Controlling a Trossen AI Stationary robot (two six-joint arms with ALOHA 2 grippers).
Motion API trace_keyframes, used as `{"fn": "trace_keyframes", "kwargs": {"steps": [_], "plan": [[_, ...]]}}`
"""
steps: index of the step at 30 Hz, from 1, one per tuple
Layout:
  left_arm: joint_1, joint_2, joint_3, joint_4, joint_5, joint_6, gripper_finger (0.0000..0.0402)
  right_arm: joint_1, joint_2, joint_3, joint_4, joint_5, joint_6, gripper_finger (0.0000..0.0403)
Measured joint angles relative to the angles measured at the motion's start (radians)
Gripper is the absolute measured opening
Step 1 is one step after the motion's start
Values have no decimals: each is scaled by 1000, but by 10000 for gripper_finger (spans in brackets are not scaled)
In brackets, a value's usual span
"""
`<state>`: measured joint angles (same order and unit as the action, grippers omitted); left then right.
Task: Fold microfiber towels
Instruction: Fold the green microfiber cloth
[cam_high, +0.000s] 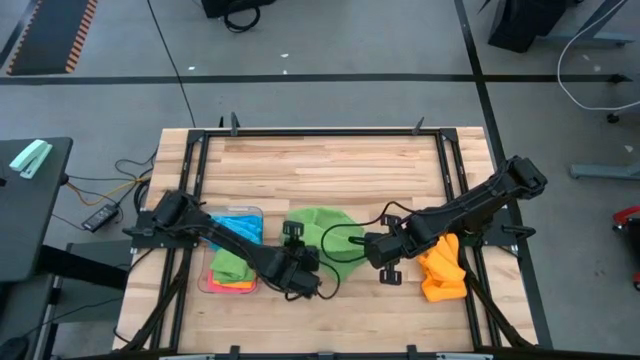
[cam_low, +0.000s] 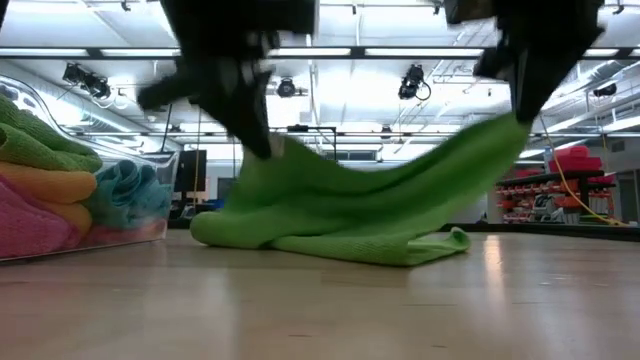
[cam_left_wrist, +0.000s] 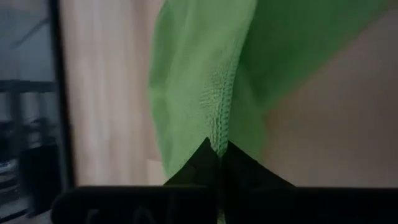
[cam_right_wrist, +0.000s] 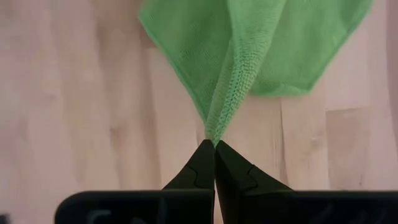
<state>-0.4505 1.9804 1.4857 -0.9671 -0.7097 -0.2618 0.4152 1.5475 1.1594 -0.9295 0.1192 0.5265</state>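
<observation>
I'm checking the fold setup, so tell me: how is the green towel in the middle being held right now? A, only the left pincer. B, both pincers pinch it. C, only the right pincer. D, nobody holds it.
B: the left pincer and right pincer are each shut on an edge of the green towel.

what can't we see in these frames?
- Left gripper, high view: its hold on the green towel is hidden under the arm; the left wrist view and low view show it.
- Tray, low view: cut off by the picture's edge, so the towel count inside is unclear.
- Orange towel, high view: partly under the right arm; folded or not, can't tell.
- Right gripper, low view: blurred, arm cut off at top.
</observation>
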Motion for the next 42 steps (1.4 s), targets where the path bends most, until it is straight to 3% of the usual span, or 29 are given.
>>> {"fn": "trace_keyframes", "kwargs": {"steps": [4, 9, 16, 21, 26, 33, 36, 42], "plan": [[-26, 0, 138, -153, 101, -59, 12, 43, 0, 114, -77, 0, 6, 6], [-87, 0, 314, -328, 104, -152, 29, 133, 0, 268, -158, 10, 22, 6], [-206, 0, 560, -359, 142, -147, 8, 264, 0, 419, -185, 10, 24, 6], [-268, 0, 700, -333, 151, -146, 22, 351, 0, 518, -179, 9, 38, 6], [-300, 0, 775, -310, 159, -136, 18, 418, 0, 599, -119, 6, 53, 6], [-310, 0, 859, -188, 240, 13, 20, 482, 0, 735, -28, -12, -131, 6], [-312, -20, 864, -142, 237, 49, 27, 494, -1, 791, -31, 42, -163, 6], [-299, -38, 868, -276, 138, -18, 8, 462, 0, 809, -216, 225, -107, 6]]}}
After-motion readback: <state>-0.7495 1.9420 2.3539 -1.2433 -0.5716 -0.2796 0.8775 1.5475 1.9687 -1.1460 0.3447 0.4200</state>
